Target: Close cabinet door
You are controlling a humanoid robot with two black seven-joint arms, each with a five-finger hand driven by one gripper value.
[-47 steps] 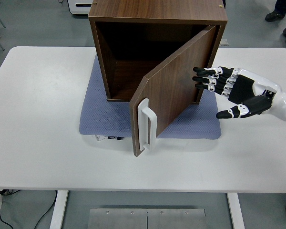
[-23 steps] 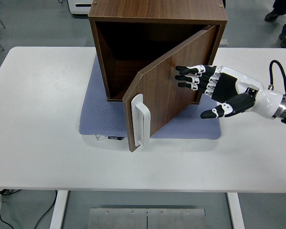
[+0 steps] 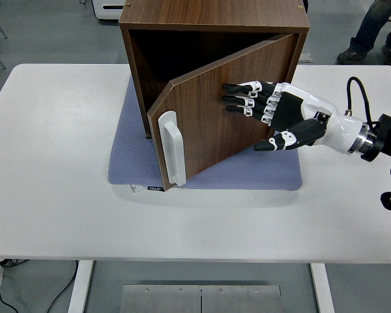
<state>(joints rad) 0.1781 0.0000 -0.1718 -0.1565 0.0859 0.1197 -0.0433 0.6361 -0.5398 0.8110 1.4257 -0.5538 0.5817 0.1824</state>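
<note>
The wooden cabinet (image 3: 182, 16) stands on a blue-grey mat (image 3: 133, 156) toward twelve o'clock on the white table (image 3: 52, 195); its door (image 3: 208, 111) hangs partly open, white handle (image 3: 171, 147) at its seven o'clock corner; the right hand (image 3: 274, 112), fingers (image 3: 238, 98) spread flat, presses the door's outer face.

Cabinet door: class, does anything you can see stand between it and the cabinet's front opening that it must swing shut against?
Nothing visible does. The cabinet door is partly open, the right hand has its fingers flat on its outer face, and the visible part of the cabinet opening behind it looks clear, though dark.
</note>
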